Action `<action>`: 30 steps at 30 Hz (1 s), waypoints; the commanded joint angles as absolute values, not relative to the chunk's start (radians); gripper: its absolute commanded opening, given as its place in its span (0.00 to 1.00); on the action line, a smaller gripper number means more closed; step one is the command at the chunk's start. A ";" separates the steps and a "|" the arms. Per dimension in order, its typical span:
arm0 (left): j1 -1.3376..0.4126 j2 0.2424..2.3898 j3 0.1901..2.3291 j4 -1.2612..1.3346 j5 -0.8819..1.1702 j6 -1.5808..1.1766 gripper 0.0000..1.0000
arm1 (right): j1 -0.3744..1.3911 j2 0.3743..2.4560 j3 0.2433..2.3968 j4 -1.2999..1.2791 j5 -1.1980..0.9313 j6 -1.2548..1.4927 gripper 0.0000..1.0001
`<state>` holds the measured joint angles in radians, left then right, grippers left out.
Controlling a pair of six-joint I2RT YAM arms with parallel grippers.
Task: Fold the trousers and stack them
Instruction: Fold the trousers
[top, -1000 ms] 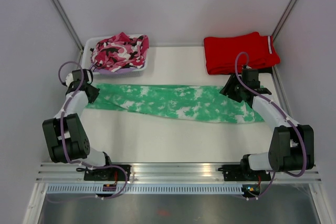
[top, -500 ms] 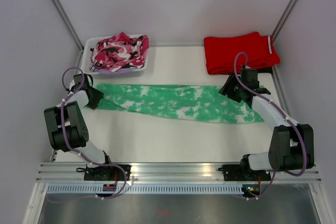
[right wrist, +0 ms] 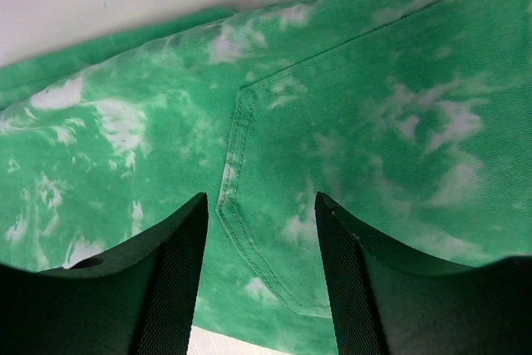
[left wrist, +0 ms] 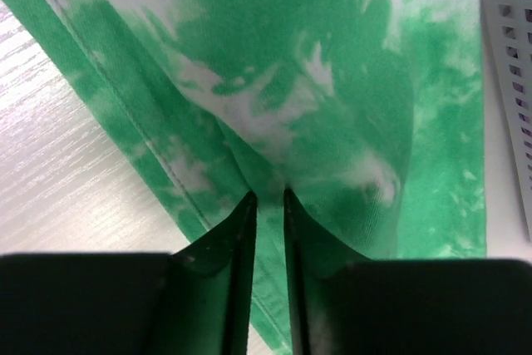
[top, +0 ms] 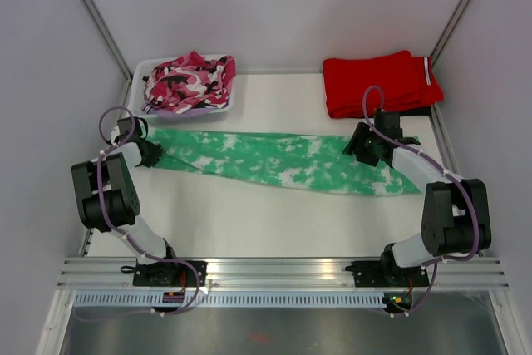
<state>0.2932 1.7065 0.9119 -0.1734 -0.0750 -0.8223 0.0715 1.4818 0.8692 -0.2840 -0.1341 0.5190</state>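
no legible text anywhere

trousers [top: 274,162]: soft woven cloth, matt, with raised stitched seams and a sewn pocket edge.
table [top: 249,222]: white, smooth, with a faint wood-like grain and a slight sheen.
basket [left wrist: 509,39]: white plastic, pierced in a grid.
right fingers [right wrist: 170,280]: black plastic, matt, with finely textured inner faces.
red trousers [top: 374,81]: matt cloth, smooth.
camo garment [top: 187,81]: matt cloth, crumpled.
rail [top: 283,265]: bare metal, grooved, with a dull shine.

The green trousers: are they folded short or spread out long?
Spread out long: the green trousers lie as one strip across the table, ends far apart.
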 commanded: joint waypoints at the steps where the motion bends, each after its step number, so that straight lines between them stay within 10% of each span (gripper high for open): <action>1: 0.291 1.752 0.919 -0.141 -0.067 -0.844 0.22 | 0.083 1.494 0.908 -0.262 -0.130 0.514 0.61; 4: 0.293 1.750 0.922 -0.144 -0.071 -0.836 0.02 | 0.086 1.496 0.907 -0.262 -0.126 0.514 0.61; 30: 0.316 1.419 0.787 -0.379 -0.184 -0.727 0.12 | 0.104 1.512 0.910 -0.285 -0.149 0.503 0.62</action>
